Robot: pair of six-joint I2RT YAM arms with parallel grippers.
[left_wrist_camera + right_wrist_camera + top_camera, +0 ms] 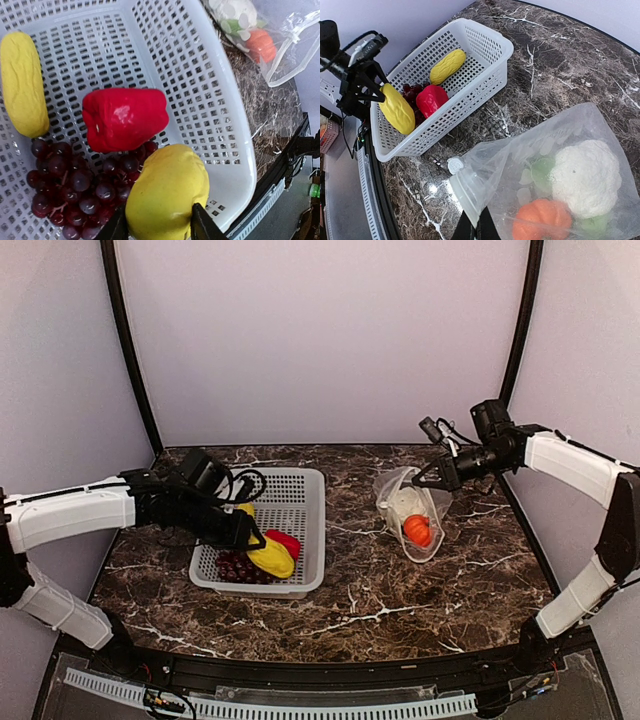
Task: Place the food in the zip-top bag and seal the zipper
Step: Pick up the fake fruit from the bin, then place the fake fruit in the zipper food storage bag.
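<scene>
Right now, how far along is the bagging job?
Done: cauliflower and pumpkin sit in the zip-top bag. In hand: the left end effector grips a yellow piece over the basket; the right end effector pinches the bag's mouth. Left: red pepper, grapes, second yellow piece, then sealing.

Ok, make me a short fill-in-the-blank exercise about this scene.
1. The left gripper is shut on a ____ food piece.
2. The cauliflower and pumpkin lie inside the ____.
3. The red pepper lies in the ____, beside the grapes.
Missing words: yellow; zip-top bag; basket.
</scene>
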